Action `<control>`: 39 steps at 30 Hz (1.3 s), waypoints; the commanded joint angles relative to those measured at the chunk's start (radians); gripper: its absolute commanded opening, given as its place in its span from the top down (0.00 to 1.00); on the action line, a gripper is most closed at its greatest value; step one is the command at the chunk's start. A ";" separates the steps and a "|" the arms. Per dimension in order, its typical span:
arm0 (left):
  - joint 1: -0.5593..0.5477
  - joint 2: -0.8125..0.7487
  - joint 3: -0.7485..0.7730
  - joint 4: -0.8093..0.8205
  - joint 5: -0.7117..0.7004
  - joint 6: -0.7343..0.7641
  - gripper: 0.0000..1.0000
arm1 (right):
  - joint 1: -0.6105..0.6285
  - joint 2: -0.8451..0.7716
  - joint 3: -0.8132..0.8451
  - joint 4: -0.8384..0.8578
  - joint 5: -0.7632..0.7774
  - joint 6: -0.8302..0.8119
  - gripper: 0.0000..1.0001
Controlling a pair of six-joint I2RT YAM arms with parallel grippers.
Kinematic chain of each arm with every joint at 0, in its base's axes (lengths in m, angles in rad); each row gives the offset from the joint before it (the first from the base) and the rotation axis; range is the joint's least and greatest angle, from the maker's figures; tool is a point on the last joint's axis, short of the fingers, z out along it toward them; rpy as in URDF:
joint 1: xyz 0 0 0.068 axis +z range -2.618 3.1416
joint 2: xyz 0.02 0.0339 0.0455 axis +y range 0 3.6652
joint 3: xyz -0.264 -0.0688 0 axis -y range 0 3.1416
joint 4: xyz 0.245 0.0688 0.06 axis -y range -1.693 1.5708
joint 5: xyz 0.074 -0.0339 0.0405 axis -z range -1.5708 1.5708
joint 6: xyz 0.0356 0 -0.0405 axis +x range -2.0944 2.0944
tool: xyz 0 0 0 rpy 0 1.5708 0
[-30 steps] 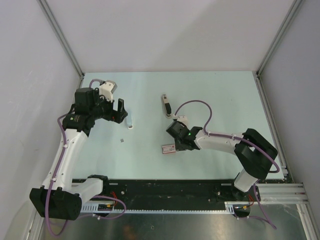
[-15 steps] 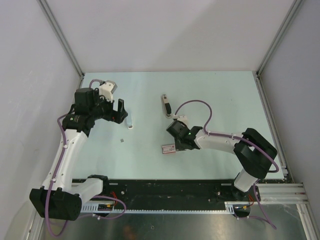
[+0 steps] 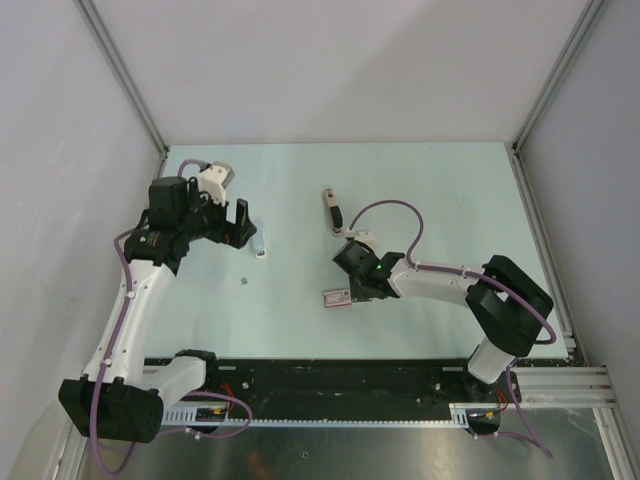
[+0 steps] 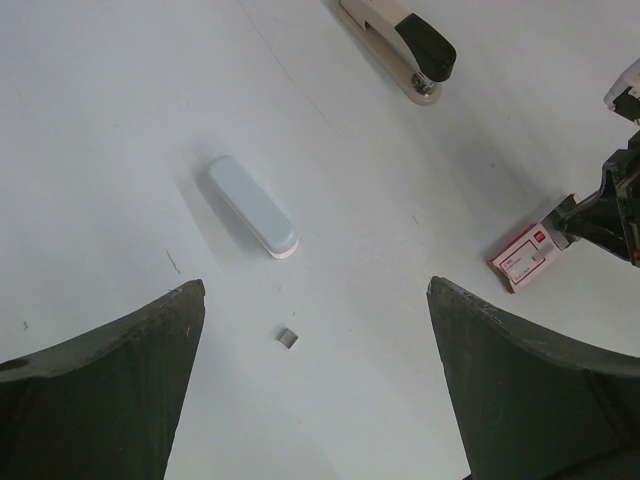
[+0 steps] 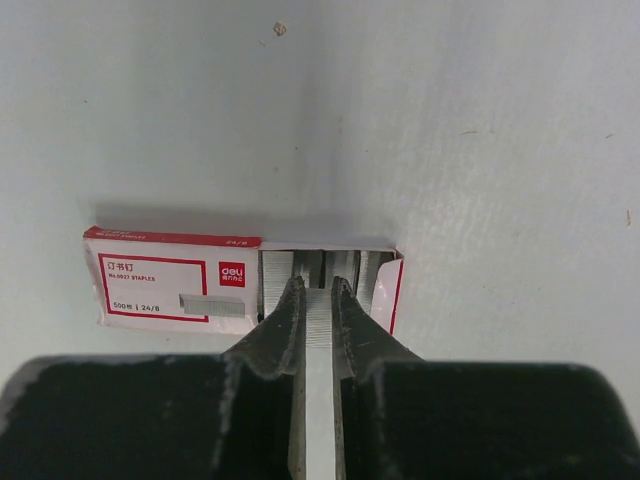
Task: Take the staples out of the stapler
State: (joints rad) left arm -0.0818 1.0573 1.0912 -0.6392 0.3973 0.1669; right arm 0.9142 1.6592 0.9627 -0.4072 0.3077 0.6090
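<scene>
The stapler (image 3: 331, 210), tan-grey with a black top, lies at the table's middle back; it also shows in the left wrist view (image 4: 400, 35). A tiny grey bit of staples (image 3: 246, 281) lies loose on the table, below my left gripper's open fingers (image 4: 287, 337). My left gripper (image 3: 240, 222) is open and empty, held above the table (image 4: 315, 290). My right gripper (image 3: 357, 287) is shut on a grey strip of staples (image 5: 318, 335) at the open end of the pink-and-white staple box (image 5: 175, 285), where more strips show inside.
A small white oblong piece (image 3: 260, 247) lies by the left gripper, also in its wrist view (image 4: 252, 205). The staple box (image 3: 338, 296) lies at the table's centre front (image 4: 530, 255). Grey walls and metal rails enclose the table.
</scene>
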 commanded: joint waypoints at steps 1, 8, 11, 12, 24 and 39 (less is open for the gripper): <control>0.002 -0.026 -0.012 0.008 0.039 0.052 0.03 | -0.009 0.018 0.011 0.020 0.003 -0.009 0.90; 0.002 -0.025 -0.016 0.007 0.043 0.050 0.02 | -0.012 0.022 0.018 0.022 -0.002 -0.014 0.85; 0.002 -0.024 -0.018 0.007 0.047 0.051 0.01 | -0.013 0.018 0.020 0.020 -0.004 -0.014 0.81; 0.002 -0.025 -0.019 0.008 0.048 0.052 0.01 | -0.013 0.015 0.020 0.020 -0.005 -0.014 0.81; -0.002 -0.033 -0.019 0.005 0.063 0.048 0.00 | -0.005 -0.065 0.019 0.000 -0.015 -0.017 0.73; -0.015 -0.034 -0.018 -0.014 0.067 0.070 0.01 | 0.010 -0.123 0.001 -0.051 -0.012 -0.018 0.87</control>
State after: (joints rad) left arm -0.0872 1.0489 1.0752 -0.6529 0.4259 0.1680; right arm 0.9157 1.5963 0.9630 -0.4248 0.2821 0.5972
